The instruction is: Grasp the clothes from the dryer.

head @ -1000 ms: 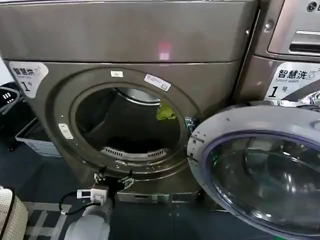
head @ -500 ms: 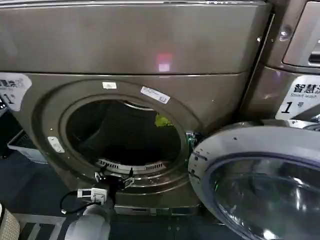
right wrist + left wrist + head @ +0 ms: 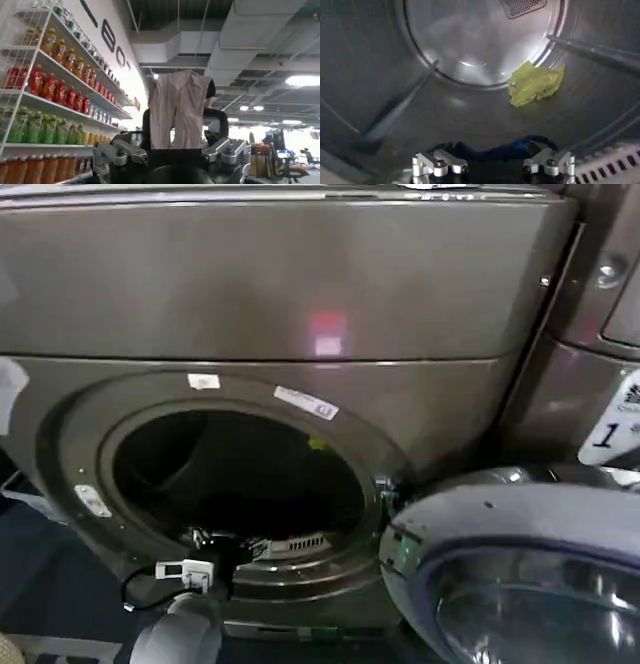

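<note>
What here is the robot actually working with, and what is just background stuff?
Part of the job:
- the clothes, a small yellow-green piece and a dark blue piece lying inside the drum
- the dryer, door swung open
- left gripper, open, at the porthole's lower rim

Just around:
- right gripper, open, pointing up toward the ceiling
- shelves of bottled drinks
- neighbouring machine

Clothes (image 3: pixel 536 83) lie on dryer (image 3: pixel 260 294) drum wall.

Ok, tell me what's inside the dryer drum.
Inside the dryer drum lie the clothes, a small yellow-green piece near the back wall and a dark blue piece near the opening. The left gripper, open, sits at the porthole. The drum's near floor is hidden.
</note>
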